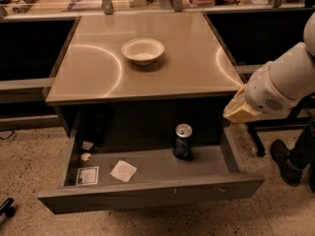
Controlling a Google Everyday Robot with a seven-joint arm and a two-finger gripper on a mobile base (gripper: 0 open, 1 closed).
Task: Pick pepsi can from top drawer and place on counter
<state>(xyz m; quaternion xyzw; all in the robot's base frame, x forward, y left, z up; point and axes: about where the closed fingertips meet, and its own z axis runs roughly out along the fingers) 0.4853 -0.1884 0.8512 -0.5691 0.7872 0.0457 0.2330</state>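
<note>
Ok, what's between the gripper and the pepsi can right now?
Camera view: only the top drawer's right wall and bare drawer floor. The gripper hangs outside, right of the drawer; the pepsi can stands upright inside.

The white robot arm runs off the right edge; its tan end effector hangs beside the front right corner of the glossy beige surface. The rear of the grey metal drawer is lost in shadow. Print on the small white card is unreadable.
</note>
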